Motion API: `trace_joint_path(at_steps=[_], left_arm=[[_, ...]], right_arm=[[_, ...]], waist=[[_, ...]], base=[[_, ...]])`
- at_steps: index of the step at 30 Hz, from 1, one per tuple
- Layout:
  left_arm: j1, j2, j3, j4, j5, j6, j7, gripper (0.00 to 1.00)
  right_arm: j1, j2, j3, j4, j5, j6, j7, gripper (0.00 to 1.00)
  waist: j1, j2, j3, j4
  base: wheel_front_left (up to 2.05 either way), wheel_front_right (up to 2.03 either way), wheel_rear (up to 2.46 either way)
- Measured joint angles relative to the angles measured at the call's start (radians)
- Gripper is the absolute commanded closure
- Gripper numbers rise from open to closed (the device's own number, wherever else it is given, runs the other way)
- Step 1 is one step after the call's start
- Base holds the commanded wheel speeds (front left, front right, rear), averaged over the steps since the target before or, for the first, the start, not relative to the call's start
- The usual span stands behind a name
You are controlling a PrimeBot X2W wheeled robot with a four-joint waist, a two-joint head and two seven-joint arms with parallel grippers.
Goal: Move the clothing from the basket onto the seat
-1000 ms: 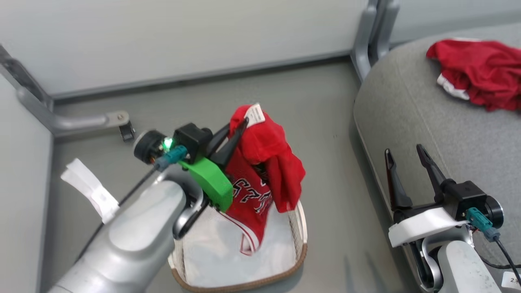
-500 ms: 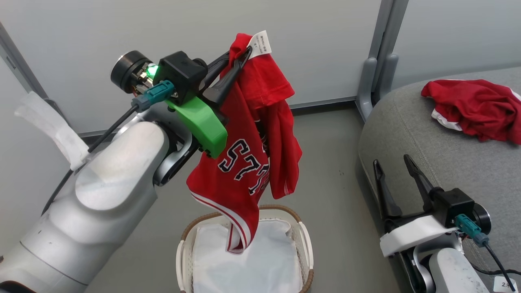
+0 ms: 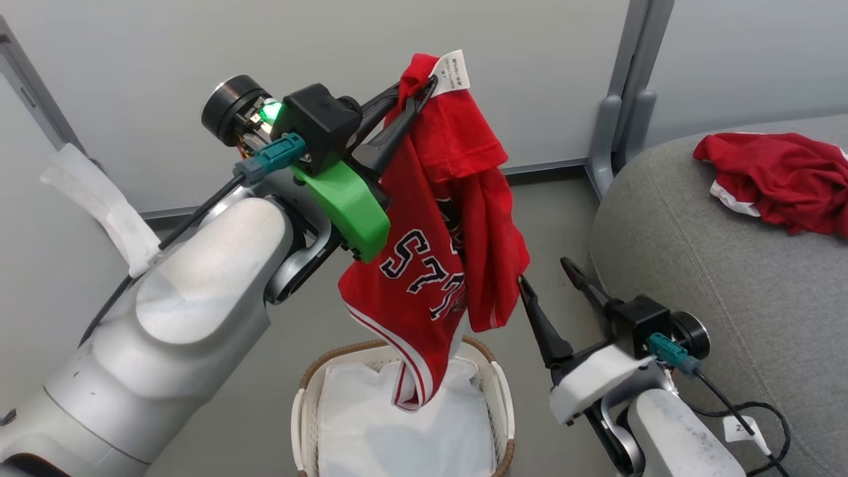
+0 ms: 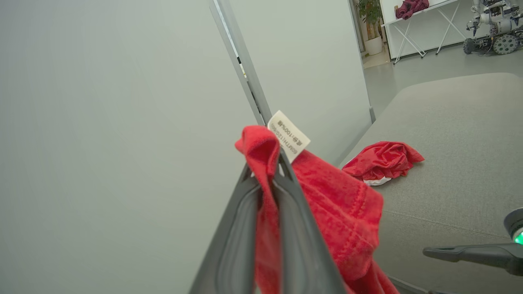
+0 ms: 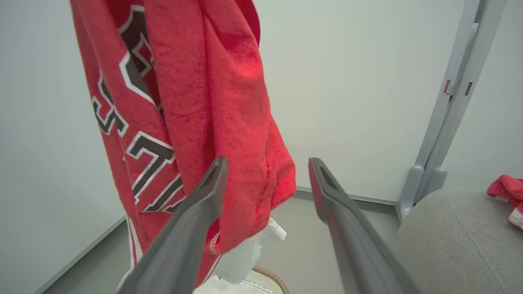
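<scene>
Your left end effector [image 3: 424, 89] is clamped almost closed on the top fold of a red jersey [image 3: 430, 265], right beside its white sewn-in label [image 3: 454, 69]. In the left wrist view the two dark fingers [image 4: 237, 237] pinch the red cloth between them, and the label sticks up past the tips. Your left arm is raised: the pale forearm [image 3: 199, 311] rises from the lower left, and the wrist is turned so the fingers point up and to the right, toward the wall panel. The jersey hangs free from that grip with its black-and-white lettering facing you. Its striped lower hem dangles over the basket [image 3: 301, 404]; you cannot tell from the head view whether it touches the white cloth liner [image 3: 358, 430].

Your right end effector [image 3: 544, 271] stands wide open and holds nothing. It sits low on the right, between the basket and the seat [image 3: 715, 278], with its fingers pointing up and to the left toward the hanging jersey. In the right wrist view the finger [image 5: 184, 237] on that view's left overlaps the jersey's lower edge and the other is clear of it. Contact cannot be told.

A second red garment [image 3: 782, 175] with a white edge lies crumpled on the seat, well apart from both end effectors.
</scene>
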Motion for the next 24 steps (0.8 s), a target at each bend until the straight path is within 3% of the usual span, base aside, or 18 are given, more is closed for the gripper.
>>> trace_joint_path(at_steps=[10,18,19,20,22,23,24], left_arm=[[-0.029,-0.025,-0.052,-0.073,0.007,-0.002,-0.014,1.0],[-0.034,-0.026,-0.074,-0.144,0.001,-0.002,-0.016,1.0],[-0.034,-0.024,-0.075,-0.149,-0.001,-0.003,-0.017,1.0],[-0.034,-0.021,-0.076,-0.154,-0.001,-0.003,-0.017,1.0],[-0.034,-0.011,-0.077,-0.158,-0.002,-0.003,-0.017,1.0],[-0.034,-0.007,-0.076,-0.158,-0.004,-0.002,-0.017,1.0],[-0.033,-0.006,-0.076,-0.158,-0.009,-0.002,-0.018,1.0]], right_arm=[[-0.197,0.0,0.128,0.206,0.01,0.0,0.0,0.0],[-0.276,-0.001,0.138,0.322,0.012,0.0,0.0,0.0],[-0.284,-0.001,0.149,0.333,0.019,0.0,0.0,0.24],[-0.292,-0.001,0.16,0.345,0.028,0.0,0.0,0.58],[-0.307,-0.001,0.185,0.362,0.045,0.0,0.0,0.81],[-0.316,0.0,0.195,0.373,0.054,0.0,0.0,0.98],[-0.323,0.001,0.203,0.38,0.059,0.0,0.0,1.0]], waist=[[0.0001,0.0,-0.006,0.042],[0.0,0.0,-0.013,0.083],[0.0,0.0,-0.014,0.088],[0.0,0.0,-0.015,0.092],[0.0,0.0,-0.017,0.099],[0.0,0.0,-0.017,0.103],[0.0,0.0,-0.018,0.105]], base=[[0.0,0.0,0.0],[0.0,0.0,0.0],[0.0,0.0,0.0],[0.0,0.0,0.0],[0.0,0.0,0.0],[0.0,0.0,0.0],[0.0,0.0,0.0]])
